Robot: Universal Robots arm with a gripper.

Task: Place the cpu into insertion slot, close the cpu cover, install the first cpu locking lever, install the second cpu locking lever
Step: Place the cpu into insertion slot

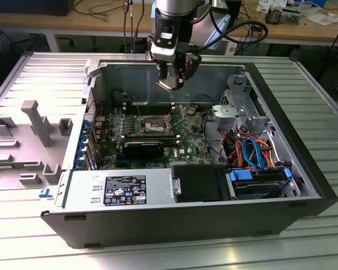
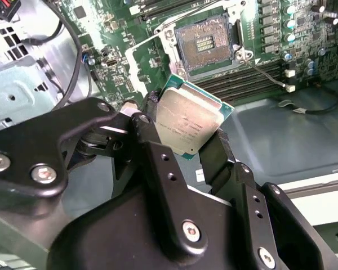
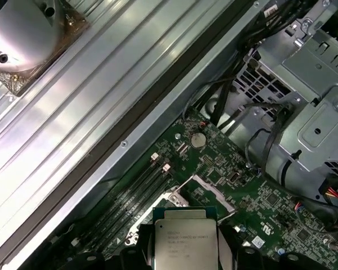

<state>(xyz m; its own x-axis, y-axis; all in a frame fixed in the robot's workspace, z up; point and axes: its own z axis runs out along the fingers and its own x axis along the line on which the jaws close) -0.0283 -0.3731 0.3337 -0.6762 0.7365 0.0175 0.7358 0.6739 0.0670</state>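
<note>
While well clear of the uncovered insertion slot, the cpu in the gripper, clamped tight by opposite edges

I hold the cpu, a small flat square with a silvery-grey top and a green edge. It is pinched by two opposite sides in my gripper and hangs tilted in the air, clear of the green circuit board. The insertion slot lies bare on that board, its dark centre open inside the silvery rim, and the cpu cover, a thin silvery plate, appears swung up along one side of the slot.
</note>
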